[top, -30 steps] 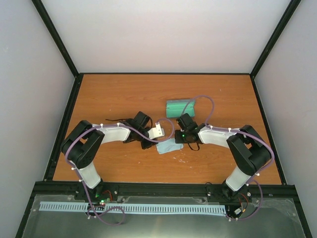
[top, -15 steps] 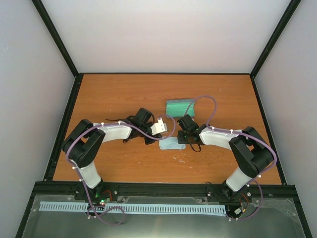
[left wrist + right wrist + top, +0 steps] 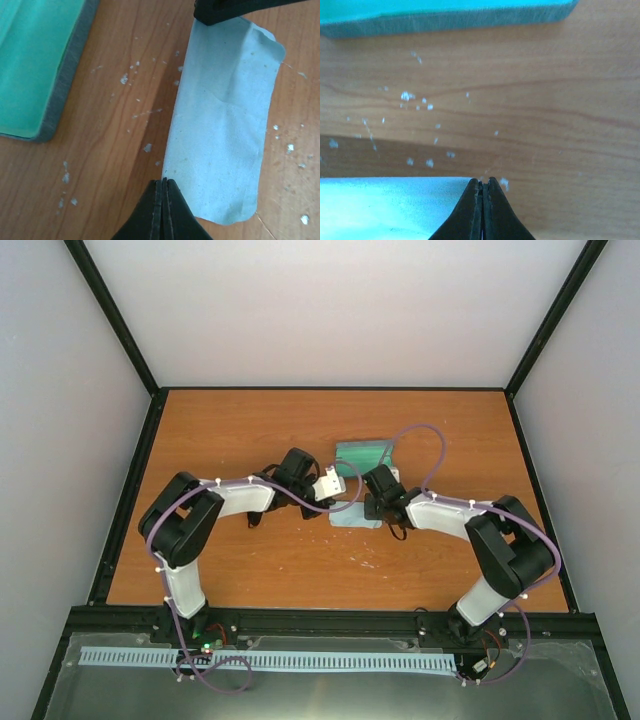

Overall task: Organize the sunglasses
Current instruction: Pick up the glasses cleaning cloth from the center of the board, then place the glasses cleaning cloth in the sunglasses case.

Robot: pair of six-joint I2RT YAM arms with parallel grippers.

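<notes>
The pale blue cloth (image 3: pixel 352 520) is stretched flat between both grippers, just in front of the open grey-blue case (image 3: pixel 362 453) with green inside. My left gripper (image 3: pixel 340 504) is shut on a corner of the cloth (image 3: pixel 225 125), with its tips (image 3: pixel 163 181) at the cloth's edge. The case (image 3: pixel 35 60) lies to its left there. My right gripper (image 3: pixel 373 508) is shut on the opposite edge of the cloth (image 3: pixel 385 205). Its tips (image 3: pixel 482 181) point at the case (image 3: pixel 445 17). The sunglasses are out of view.
The wooden table (image 3: pixel 250 430) is ringed by a black frame and pale walls. White specks dot the wood (image 3: pixel 415 100) between cloth and case. The right gripper's black body (image 3: pixel 225 10) shows at the top of the left wrist view.
Both grippers have carried the cloth away from the table's near edge toward the case. The cloth has stayed stretched flat between them.
</notes>
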